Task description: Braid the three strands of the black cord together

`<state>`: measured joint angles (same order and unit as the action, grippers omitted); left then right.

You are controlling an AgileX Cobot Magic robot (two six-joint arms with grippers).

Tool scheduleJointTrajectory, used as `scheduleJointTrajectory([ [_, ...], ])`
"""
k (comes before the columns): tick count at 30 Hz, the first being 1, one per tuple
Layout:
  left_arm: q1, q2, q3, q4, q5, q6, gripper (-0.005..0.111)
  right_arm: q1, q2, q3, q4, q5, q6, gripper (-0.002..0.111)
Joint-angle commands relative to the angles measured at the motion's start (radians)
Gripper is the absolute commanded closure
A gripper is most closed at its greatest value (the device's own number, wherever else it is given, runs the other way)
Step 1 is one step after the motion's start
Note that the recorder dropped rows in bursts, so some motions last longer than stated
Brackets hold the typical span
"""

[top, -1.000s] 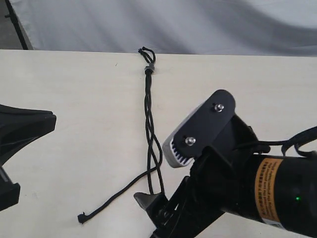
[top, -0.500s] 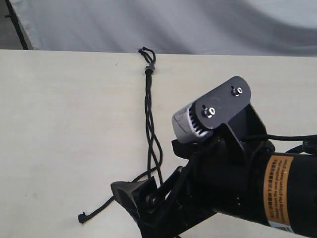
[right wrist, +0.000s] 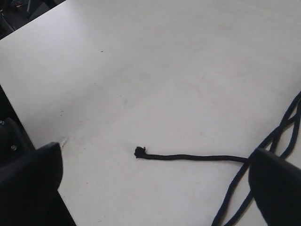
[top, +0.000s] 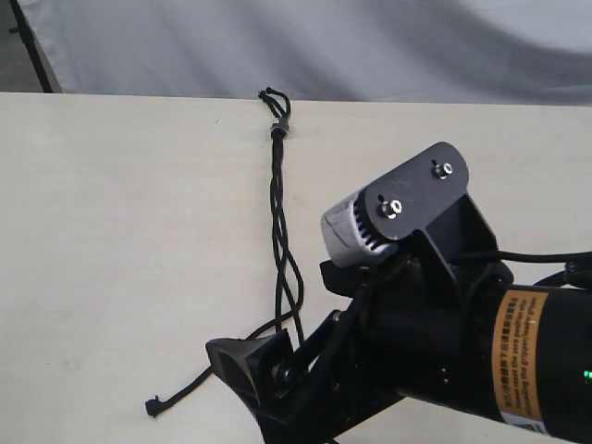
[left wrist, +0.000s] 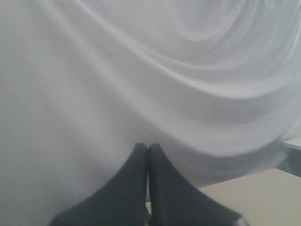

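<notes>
Black strand [right wrist: 188, 157] loose at near left of table [right wrist: 164, 70] — lower wide-spread right gripper [right wrist: 155, 162] astride, pinch behind knot [right wrist: 139, 151], cross over; left gripper [left wrist: 147, 149] clenched, empty.

Pale table [top: 111, 240] bearing black cord [top: 275, 199]

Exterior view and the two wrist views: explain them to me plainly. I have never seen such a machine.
This is a robot with two arms, each ending in a two-fingered pincer. The exterior view comes from a separate camera looking at the pale table. The other two pictures come from cameras on the arms' wrists. On the table lies the black cord: three strands joined by a grey band and partly intertwined. The right pincer is open, with one loose strand lying between its fingers, not gripped. The left pincer is shut, empty, and faces a white cloth.
</notes>
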<state>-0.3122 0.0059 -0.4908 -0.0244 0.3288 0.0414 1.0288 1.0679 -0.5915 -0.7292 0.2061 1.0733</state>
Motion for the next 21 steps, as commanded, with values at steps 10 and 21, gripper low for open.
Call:
scheduleJointTrajectory([
  [10, 0.150, -0.006, 0.006, -0.007, -0.008, -0.003, 0.106, -0.001, -0.006, -0.001, -0.003, -0.010, 0.003, 0.004],
  [21, 0.150, -0.006, 0.006, -0.007, -0.008, -0.001, 0.106, -0.001, -0.006, -0.001, -0.003, -0.010, 0.003, 0.004],
])
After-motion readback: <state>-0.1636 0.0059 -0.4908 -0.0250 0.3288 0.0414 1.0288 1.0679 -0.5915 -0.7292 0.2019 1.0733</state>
